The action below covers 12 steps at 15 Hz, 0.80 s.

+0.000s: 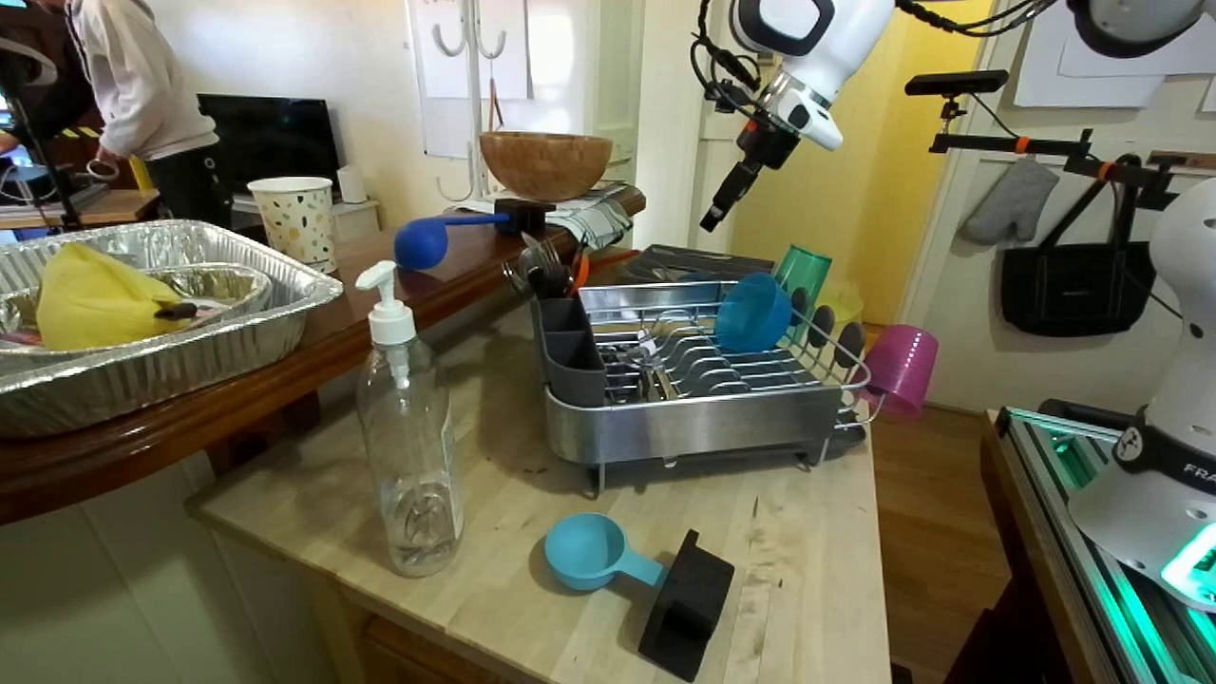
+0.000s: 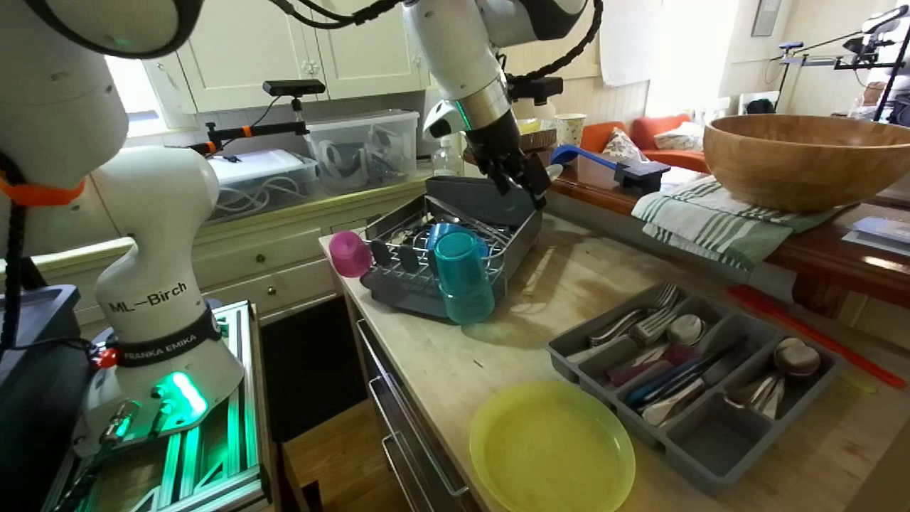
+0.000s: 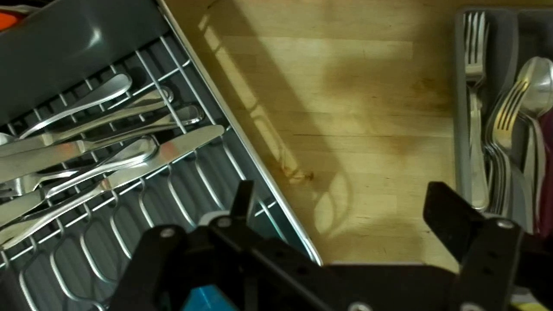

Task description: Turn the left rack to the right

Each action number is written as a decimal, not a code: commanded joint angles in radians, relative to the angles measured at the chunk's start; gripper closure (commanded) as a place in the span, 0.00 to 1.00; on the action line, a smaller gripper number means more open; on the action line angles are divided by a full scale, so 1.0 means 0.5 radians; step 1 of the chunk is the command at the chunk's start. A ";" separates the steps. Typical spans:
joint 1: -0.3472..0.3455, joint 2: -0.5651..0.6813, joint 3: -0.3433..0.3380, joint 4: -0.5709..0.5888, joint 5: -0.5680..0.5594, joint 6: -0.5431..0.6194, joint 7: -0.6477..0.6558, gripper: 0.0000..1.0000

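Note:
The left rack (image 1: 693,427) is a silver wire dish rack on a grey base, standing on the wooden counter. Cutlery lies inside it, with a blue cup (image 1: 746,318), a teal cup (image 2: 462,281) and a pink cup (image 2: 350,254). My gripper (image 2: 521,193) points down above the rack's far-side rim in an exterior view, apart from it. The wrist view has the gripper (image 3: 339,190) open with nothing held. There, the rack's metal rim (image 3: 259,166) runs beneath the gap between the fingers; the left finger overlaps the rack, the right lies over the counter near the cutlery tray.
A grey cutlery tray (image 2: 732,434) and a yellow plate (image 2: 551,448) share the counter. A soap bottle (image 1: 418,475) and a blue scoop (image 1: 584,551) with a black block stand on the rack's other side. A raised wooden ledge holds a bowl (image 2: 796,167) and foil pan (image 1: 294,332).

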 commanded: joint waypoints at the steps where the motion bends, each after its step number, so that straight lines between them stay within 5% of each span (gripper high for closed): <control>1: 0.223 -0.316 -0.060 0.229 -0.148 0.227 -0.140 0.00; 12: 0.484 -0.737 -0.029 0.460 -0.440 0.569 -0.478 0.00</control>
